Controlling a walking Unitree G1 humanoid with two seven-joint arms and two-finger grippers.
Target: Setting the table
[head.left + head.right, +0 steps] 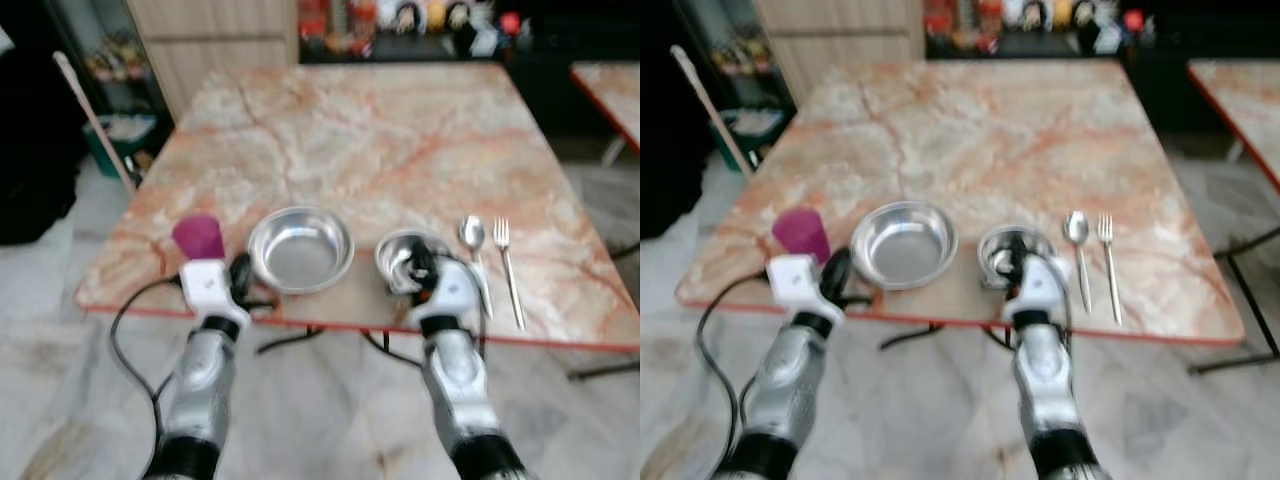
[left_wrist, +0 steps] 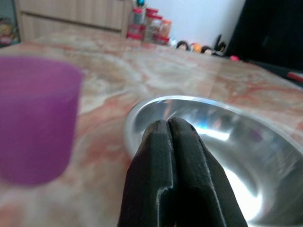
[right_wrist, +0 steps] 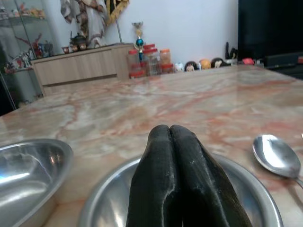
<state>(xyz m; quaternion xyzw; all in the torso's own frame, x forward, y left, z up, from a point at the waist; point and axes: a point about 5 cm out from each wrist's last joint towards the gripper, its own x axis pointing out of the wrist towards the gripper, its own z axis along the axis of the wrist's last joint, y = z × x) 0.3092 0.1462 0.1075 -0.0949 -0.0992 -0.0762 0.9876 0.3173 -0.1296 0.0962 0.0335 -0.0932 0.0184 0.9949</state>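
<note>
A marble-patterned table [image 1: 400, 130] with a red edge is seen from above, and everything is placed here relative to the large steel bowl [image 1: 300, 249] set near the table's front edge. Nearest the camera, two silver arms are raised toward that edge. The left gripper [image 1: 240, 272] is held just in front of the large steel bowl, toward its left side, with its two black fingers [image 2: 170, 175] pressed flat together and nothing held between them. The right gripper [image 1: 420, 265] is held to the right of the large steel bowl, over the near rim of a smaller steel bowl [image 1: 402, 252]; its fingers [image 3: 182, 184] are likewise closed against each other and nothing is gripped. A black cable [image 1: 125, 345] is looped down beside the left arm. A purple cup [image 1: 198, 237] stands upright just to the left of the large steel bowl, close to it but apart. Further right, beyond the smaller steel bowl, a spoon [image 1: 473, 245] and then a fork [image 1: 507, 265] are laid side by side, handles toward the front edge. Behind the large steel bowl only bare marble is seen. At the far end, jars and small figurines [image 3: 151, 59] are lined up, with a wooden cabinet [image 1: 210, 45] far back to the left, and a pale stick [image 1: 95, 120] is leaned beside the table's left side.
</note>
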